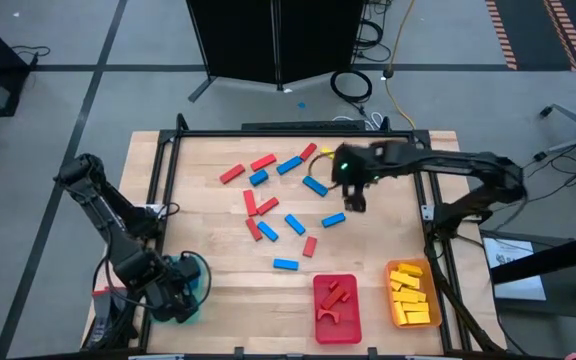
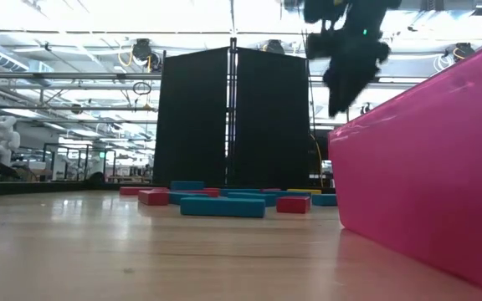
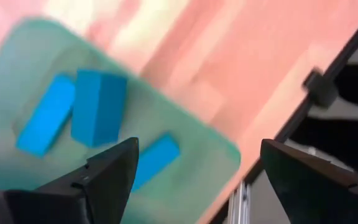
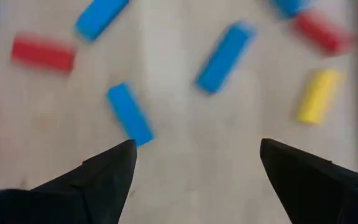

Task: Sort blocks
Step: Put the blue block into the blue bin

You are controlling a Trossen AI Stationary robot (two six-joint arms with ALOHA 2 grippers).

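Observation:
Red and blue blocks (image 1: 278,200) lie scattered flat on the wooden table's middle. My right gripper (image 4: 197,149) hangs open above them, clear of the table (image 2: 346,71), over a blue block (image 4: 129,115), a second blue block (image 4: 224,57) and a yellow block (image 4: 317,94). My left gripper (image 3: 197,149) stands open above the green tray (image 3: 185,134) at the near left (image 1: 181,290), with nothing between its fingers. Three blue blocks (image 3: 98,106) lie in that tray.
A red tray (image 1: 336,318) with red pieces and an orange tray (image 1: 411,320) with yellow blocks stand at the near right. The red tray's wall (image 2: 425,184) fills the low view's right. A dark frame rail (image 1: 158,175) borders the table.

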